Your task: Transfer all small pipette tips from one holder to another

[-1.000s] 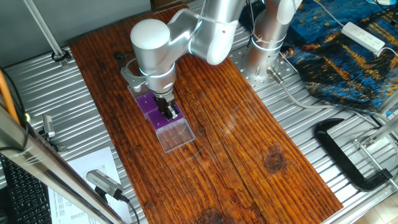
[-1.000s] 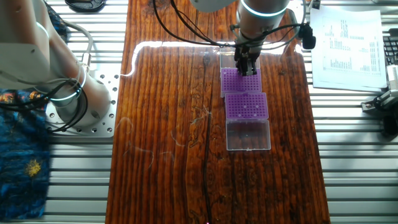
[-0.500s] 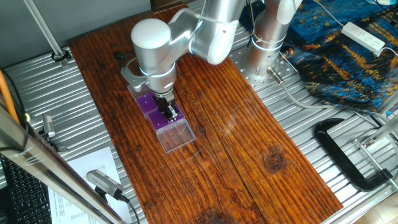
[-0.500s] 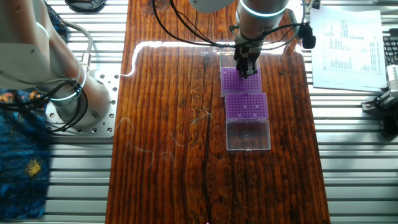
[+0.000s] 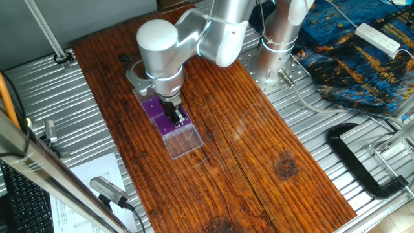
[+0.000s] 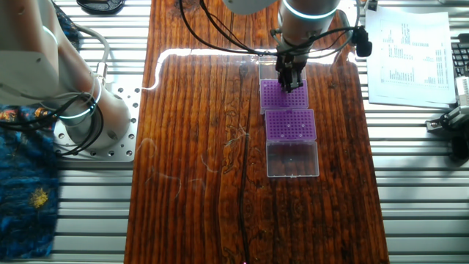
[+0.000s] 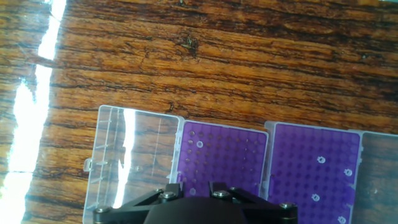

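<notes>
Two purple holders stand side by side in clear hinged boxes. In the hand view the left holder point(image 7: 227, 163) shows two small pipette tips point(image 7: 199, 144) as pale dots, and the right holder point(image 7: 314, 163) shows several point(image 7: 321, 160). My gripper point(image 7: 196, 190) is low over the left holder's near edge, with one pale tip showing in the narrow gap between its finger bases; the fingertips are hidden. In the fixed views the gripper point(image 5: 176, 118) point(image 6: 291, 82) reaches down onto the holder point(image 6: 282, 99) next to the other holder point(image 6: 290, 125). I cannot tell whether it grips a tip.
Open clear lids lie at both ends of the row point(image 7: 134, 158) point(image 6: 292, 158). The boxes sit on a brown wooden board point(image 6: 198, 147) over a ribbed metal table. Papers point(image 6: 410, 51) lie at one side, and the arm base point(image 6: 88, 117) and a black clamp point(image 5: 362, 162) stand off the board.
</notes>
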Tool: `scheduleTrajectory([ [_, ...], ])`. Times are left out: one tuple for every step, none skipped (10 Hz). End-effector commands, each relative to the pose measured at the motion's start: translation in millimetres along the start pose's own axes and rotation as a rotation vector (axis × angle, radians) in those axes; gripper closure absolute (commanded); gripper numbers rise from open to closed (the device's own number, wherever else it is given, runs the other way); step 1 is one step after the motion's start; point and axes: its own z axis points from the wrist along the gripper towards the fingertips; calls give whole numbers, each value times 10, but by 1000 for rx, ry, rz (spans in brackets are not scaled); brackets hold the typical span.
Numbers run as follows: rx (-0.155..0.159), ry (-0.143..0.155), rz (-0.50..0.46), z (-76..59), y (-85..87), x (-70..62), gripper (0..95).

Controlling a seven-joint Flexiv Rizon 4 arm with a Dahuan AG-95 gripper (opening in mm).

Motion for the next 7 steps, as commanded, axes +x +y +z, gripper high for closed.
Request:
scheduleTrajectory([
  [1, 0, -2, 2, 0, 0, 760],
  [2, 0, -3, 4, 0, 0, 760],
  [2, 0, -3, 6, 0, 0, 950],
  [2, 0, -3, 9, 1, 1, 950],
  [2, -1, -3, 11, 1, 1, 950],
  [2, -1, -2, 13, 1, 1, 950],
  [2, -1, -2, 13, 1, 1, 950],
])
